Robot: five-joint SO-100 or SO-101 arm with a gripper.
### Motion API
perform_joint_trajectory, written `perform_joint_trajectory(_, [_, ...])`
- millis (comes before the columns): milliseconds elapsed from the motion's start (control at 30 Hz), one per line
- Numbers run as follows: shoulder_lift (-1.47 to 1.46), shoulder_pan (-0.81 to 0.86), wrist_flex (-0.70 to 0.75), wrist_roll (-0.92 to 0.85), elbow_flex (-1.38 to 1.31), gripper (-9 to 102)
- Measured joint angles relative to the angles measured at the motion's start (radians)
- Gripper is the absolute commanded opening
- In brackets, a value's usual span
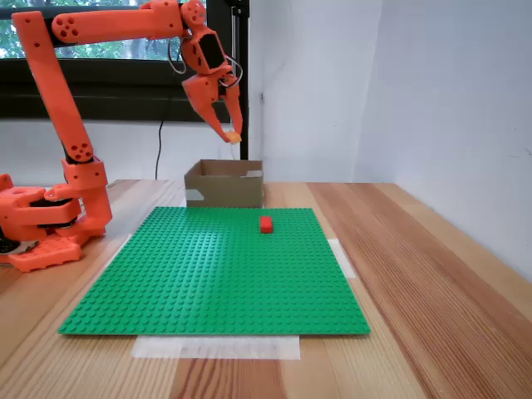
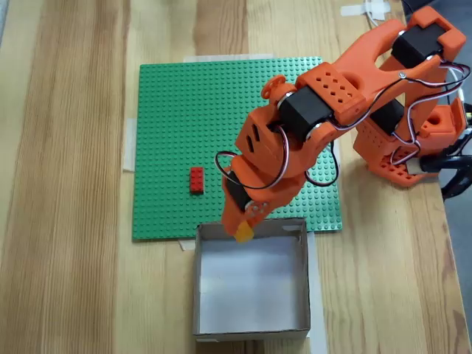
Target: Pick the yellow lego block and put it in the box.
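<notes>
The yellow lego block (image 1: pixel 234 135) is pinched between the fingers of the tool (image 1: pixel 231 133), raised well above the worktop (image 1: pixel 432 274). Directly below the tool, the box (image 1: pixel 224 184) is seen with its near rim under the block (image 2: pixel 244 231). A red brick (image 2: pixel 197 180) lies apart on the green baseplate (image 2: pixel 177 125).

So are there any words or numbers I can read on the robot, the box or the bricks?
None can be read.
The box shows plain cardboard and a blank tape patch.
The yellow lego block in the gripper, the red brick and the green baseplate show only studs.
The arm carries no legible label.
</notes>
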Motion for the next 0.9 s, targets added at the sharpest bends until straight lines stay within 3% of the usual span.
perform_joint_trajectory(367, [-0.12, -0.132, 0.055, 0.012, -0.081, 6])
perform_joint_trajectory(900, [-0.23, -0.133, -0.002, -0.018, -0.083, 6])
